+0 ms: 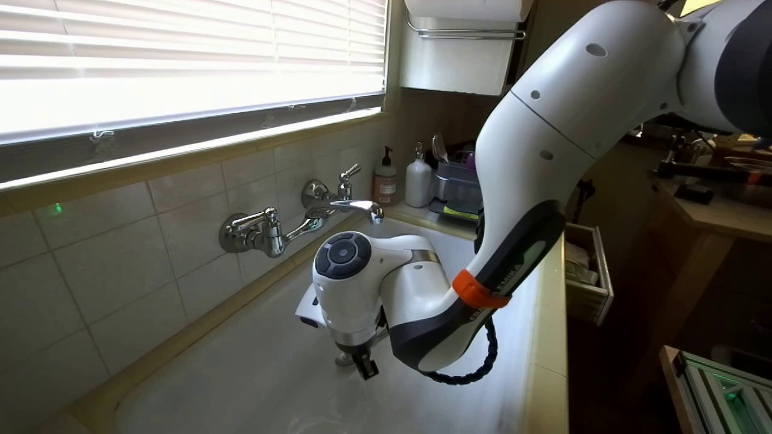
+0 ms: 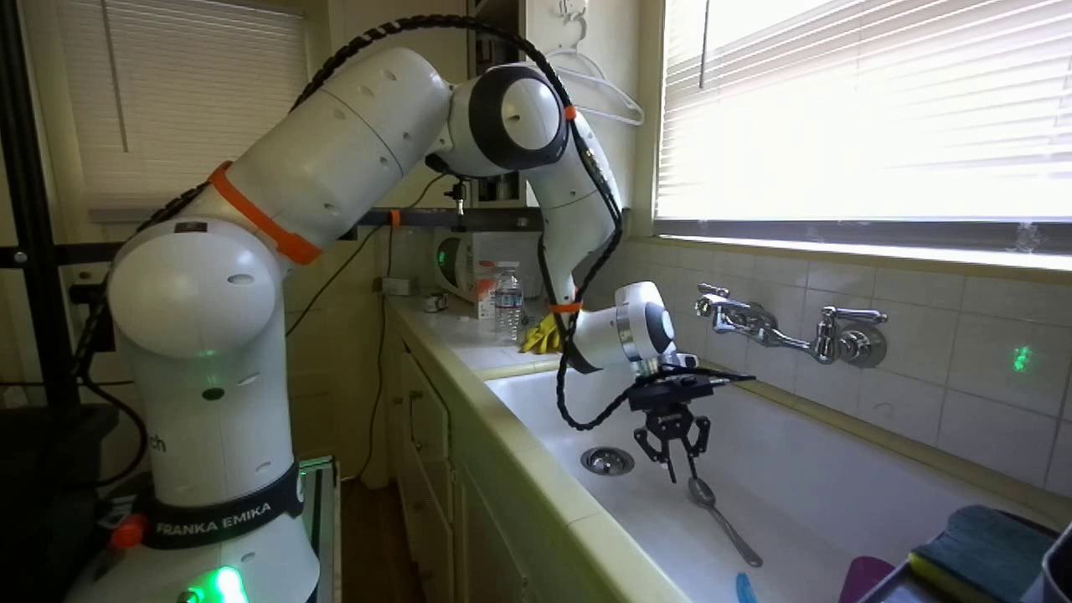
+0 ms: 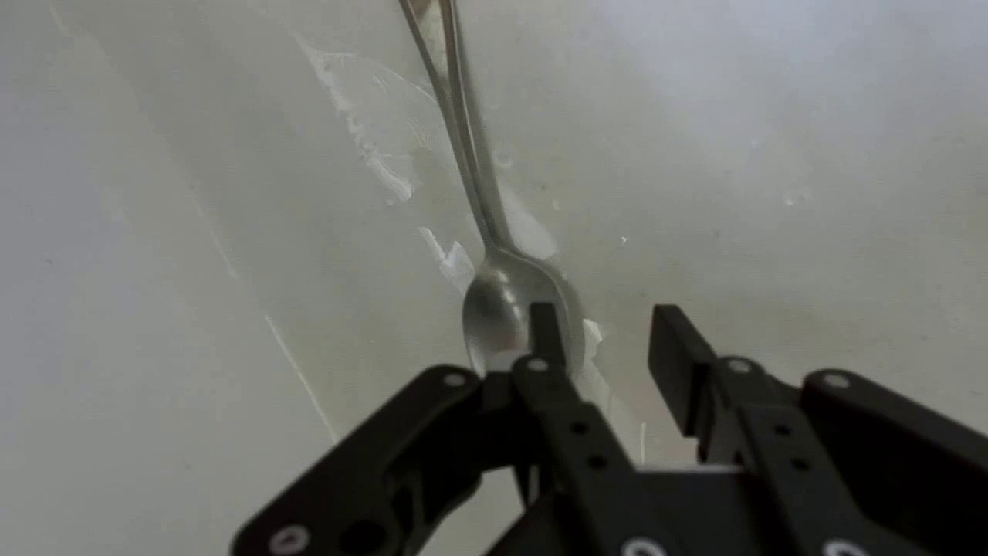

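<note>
A metal spoon lies on the bottom of the white sink. In the wrist view, the spoon's bowl is near the fingers, and its handle runs up to the top edge. My black gripper points down into the sink above the bowl end. In the wrist view, my gripper is open with nothing between its fingers. One finger overlaps the bowl's edge; the other is off to its side. I cannot tell whether the finger touches the spoon. In an exterior view, the arm hides most of the spoon and gripper.
A metal drain is in the sink floor. A wall faucet juts over the sink. A blue item, a purple cup and a sponge are near the rack end. Soap bottles stand in the corner. A bottle and yellow gloves are on the counter.
</note>
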### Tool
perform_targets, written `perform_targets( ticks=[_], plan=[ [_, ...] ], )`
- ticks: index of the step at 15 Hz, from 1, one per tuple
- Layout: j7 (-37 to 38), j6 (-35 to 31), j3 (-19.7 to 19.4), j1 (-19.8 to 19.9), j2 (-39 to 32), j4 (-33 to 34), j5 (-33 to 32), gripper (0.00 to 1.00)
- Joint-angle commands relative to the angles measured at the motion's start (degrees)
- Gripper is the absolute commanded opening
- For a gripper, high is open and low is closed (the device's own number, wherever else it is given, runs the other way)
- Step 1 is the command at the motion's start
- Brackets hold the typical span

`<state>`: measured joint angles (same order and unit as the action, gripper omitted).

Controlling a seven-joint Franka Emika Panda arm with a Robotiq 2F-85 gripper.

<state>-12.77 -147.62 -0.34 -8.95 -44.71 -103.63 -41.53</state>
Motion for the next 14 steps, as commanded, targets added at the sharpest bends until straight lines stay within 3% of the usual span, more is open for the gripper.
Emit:
perform_targets(
  ticks=[1, 5, 9, 14],
  plan=[
    [-1.9, -0.2, 1.3, 1.2, -0.6, 0.5, 1.7, 0.46],
    [-2.0, 1.6, 2.6, 1.5, 1.1, -0.7, 4.7, 0.8],
    [-0.5, 2.6, 2.4, 0.9, 2.8, -2.0, 8.1, 1.0],
    [2.7, 5.9, 2.4, 0.8, 6.1, -3.6, 16.0, 1.0]
  ],
)
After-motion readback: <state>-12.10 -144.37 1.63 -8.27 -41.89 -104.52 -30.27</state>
